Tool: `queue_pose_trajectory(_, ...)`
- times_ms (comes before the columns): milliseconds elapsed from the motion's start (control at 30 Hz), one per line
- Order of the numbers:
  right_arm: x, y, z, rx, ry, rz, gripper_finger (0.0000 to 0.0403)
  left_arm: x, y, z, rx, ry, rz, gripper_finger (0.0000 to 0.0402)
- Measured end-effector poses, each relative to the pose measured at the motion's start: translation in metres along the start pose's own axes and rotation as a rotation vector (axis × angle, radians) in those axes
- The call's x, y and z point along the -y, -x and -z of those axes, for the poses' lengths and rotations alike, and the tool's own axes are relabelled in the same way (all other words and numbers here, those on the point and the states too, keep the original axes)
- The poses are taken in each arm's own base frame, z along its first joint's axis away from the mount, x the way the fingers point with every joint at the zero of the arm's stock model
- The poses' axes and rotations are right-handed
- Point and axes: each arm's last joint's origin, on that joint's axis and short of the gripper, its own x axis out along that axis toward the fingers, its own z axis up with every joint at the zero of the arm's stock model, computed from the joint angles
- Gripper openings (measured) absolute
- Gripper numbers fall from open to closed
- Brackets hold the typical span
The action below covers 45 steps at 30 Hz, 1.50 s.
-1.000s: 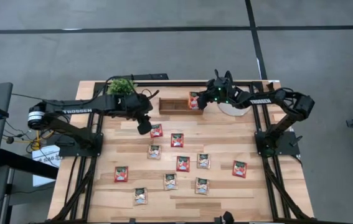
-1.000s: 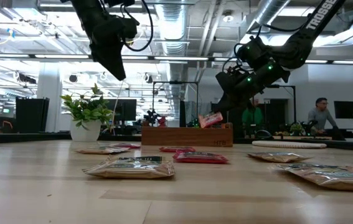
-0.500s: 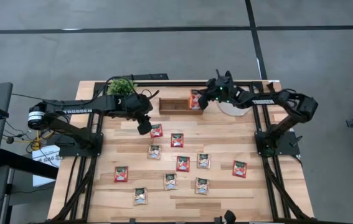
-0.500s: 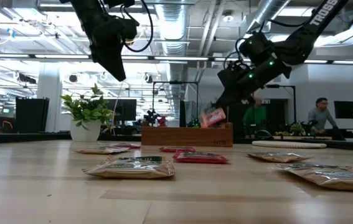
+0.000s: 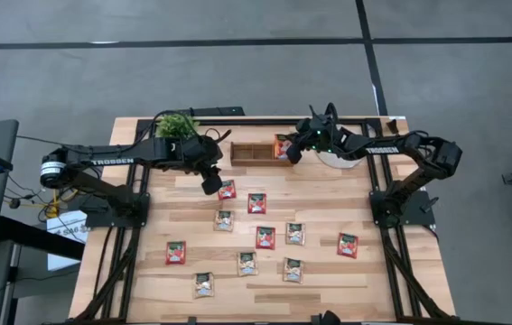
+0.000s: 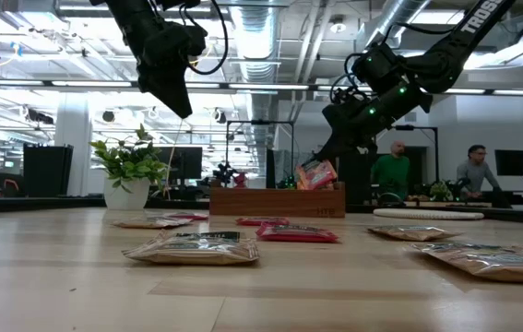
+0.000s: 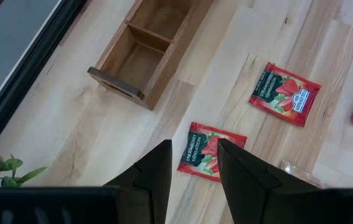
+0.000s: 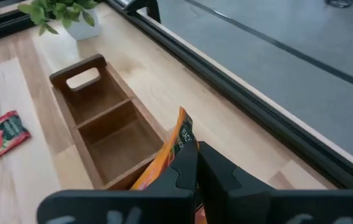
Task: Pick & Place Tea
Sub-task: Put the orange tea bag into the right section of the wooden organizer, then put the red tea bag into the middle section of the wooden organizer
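My right fingers (image 8: 192, 163) pinch an orange sachet (image 8: 164, 163) above the tray (image 8: 101, 134) for dropping; left fingers (image 7: 192, 171) hover parted over a red sachet (image 7: 208, 151).

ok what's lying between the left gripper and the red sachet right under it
Nothing: in the left wrist view the left gripper hangs with open fingers above the red sachet, with other sachets and the tray around it.

A pale wooden plank surface (image 5: 147, 271) fills the centre of the overhead frame, on a grey floor. Along its upper edge stand a small potted plant (image 5: 176, 125) at upper left, a long brown wooden tray (image 5: 254, 153) at upper centre, and a round pale disc (image 5: 339, 159) at upper right. About eleven flat tea sachets (image 5: 256, 203), red or pale, lie scattered across the middle and lower part.
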Motion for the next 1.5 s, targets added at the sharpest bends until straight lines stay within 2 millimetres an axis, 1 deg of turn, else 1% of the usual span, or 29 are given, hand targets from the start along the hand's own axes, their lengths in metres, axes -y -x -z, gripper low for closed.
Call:
queue_pose_trajectory(733,0.0,0.0,0.0,0.0,0.016,-0.002,0.0,0.0,0.0,0.0,0.004,0.001,0.001,0.0121)
queue_pose_trajectory(900,0.0,-0.005,0.005,-0.022,-0.001,-0.003,0.0001,0.0,0.0,0.0,0.004,0.0,0.0,0.0121)
queue_pose_trajectory(1000,-0.002,-0.01,0.008,-0.031,-0.007,-0.01,0.0015,0.0,0.0,0.0,0.004,0.0,0.0,0.0121)
queue_pose_trajectory(1167,-0.002,-0.012,0.009,-0.021,-0.007,-0.011,0.0057,0.0,0.0,0.0,0.004,-0.001,0.0,0.0121)
queue_pose_trajectory(1267,0.001,-0.012,0.009,-0.02,-0.01,-0.004,0.0075,0.0,0.0,0.0,0.004,-0.002,0.0,0.0121)
queue_pose_trajectory(1367,0.003,-0.012,0.009,-0.02,-0.014,0.002,0.0083,0.0,0.0,0.0,0.004,-0.005,0.0,0.0121)
queue_pose_trajectory(1500,0.007,-0.012,0.008,-0.019,-0.02,0.013,0.0082,0.0,0.0,0.0,0.004,-0.01,0.0,0.0121)
